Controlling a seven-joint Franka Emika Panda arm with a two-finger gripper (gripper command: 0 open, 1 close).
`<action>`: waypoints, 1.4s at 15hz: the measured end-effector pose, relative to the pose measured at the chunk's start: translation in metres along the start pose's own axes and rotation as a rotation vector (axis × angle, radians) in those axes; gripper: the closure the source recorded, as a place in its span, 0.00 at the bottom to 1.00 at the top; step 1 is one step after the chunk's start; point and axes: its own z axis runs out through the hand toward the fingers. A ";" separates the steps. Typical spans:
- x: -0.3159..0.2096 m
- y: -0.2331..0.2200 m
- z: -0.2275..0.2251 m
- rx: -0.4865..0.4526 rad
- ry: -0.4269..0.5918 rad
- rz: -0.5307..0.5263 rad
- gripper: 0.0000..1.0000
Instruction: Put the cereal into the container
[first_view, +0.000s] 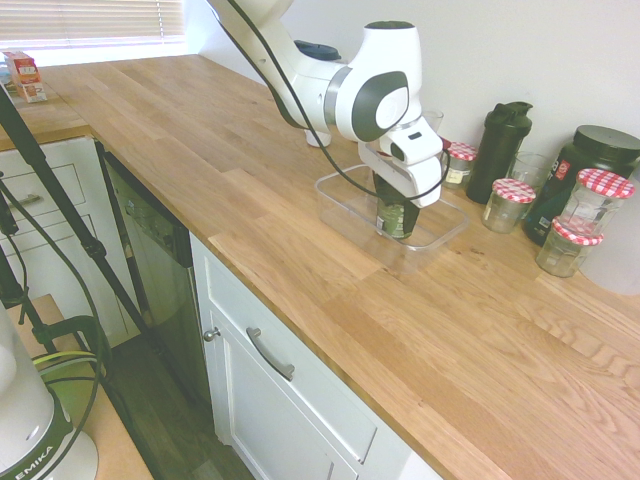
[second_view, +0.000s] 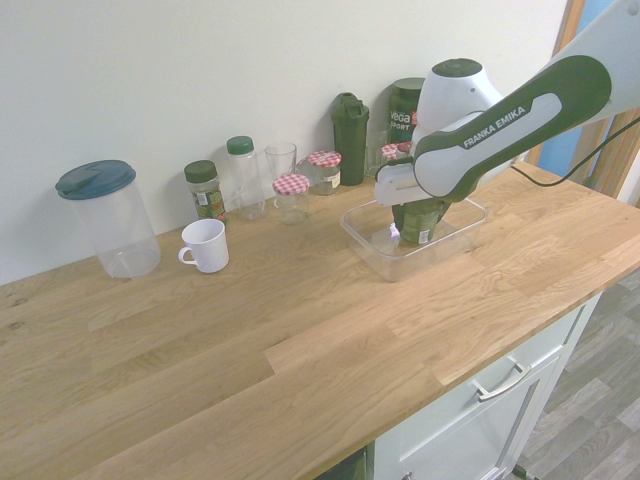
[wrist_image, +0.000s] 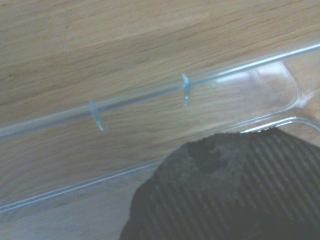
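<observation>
My gripper (first_view: 398, 222) stands inside the container (first_view: 340, 200), closed around the cereal (first_view: 393, 219) directly beneath it; the container holds nothing besides the cereal.

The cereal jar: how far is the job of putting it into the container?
Nearly done. The cereal jar is already inside the walls of the clear container, near its floor. The gripper has its jaws on the jar. Whether the jar rests on the floor is not clear. What remains: open the jaws and lift away.
</observation>
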 end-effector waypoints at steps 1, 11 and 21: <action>0.000 0.000 0.000 -0.001 -0.001 -0.001 0.00; 0.007 0.001 0.000 -0.010 -0.014 -0.014 0.00; 0.011 0.040 -0.063 -0.147 -0.179 -0.185 0.00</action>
